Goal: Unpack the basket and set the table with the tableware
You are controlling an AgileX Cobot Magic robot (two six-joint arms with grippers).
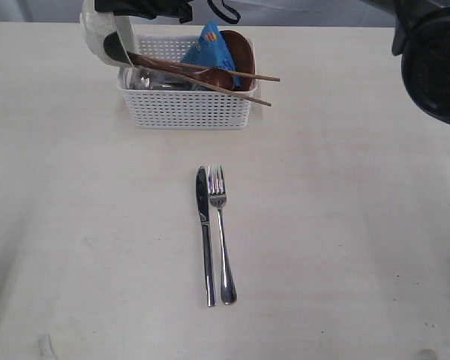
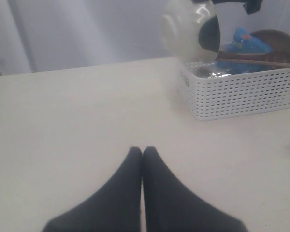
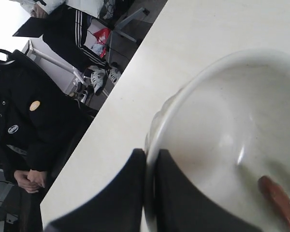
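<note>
The right gripper (image 3: pixel 149 162) pinches the rim of the cream bowl (image 3: pixel 222 121), holding it tilted above the 9 o'clock end of the white basket (image 1: pixel 186 109). The left gripper (image 2: pixel 142 152) hangs closed and empty over the table (image 1: pixel 345 225). The knife (image 1: pixel 205 232) and fork (image 1: pixel 222 240) lie side by side at the basket's 6 o'clock.

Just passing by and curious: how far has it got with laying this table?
Done: knife and fork lie side by side on the table. In hand: the right gripper pinches the bowl by its rim, above the basket corner; the left gripper is shut, empty. Left: spoon, chopsticks, plate and cup in the basket.
</note>
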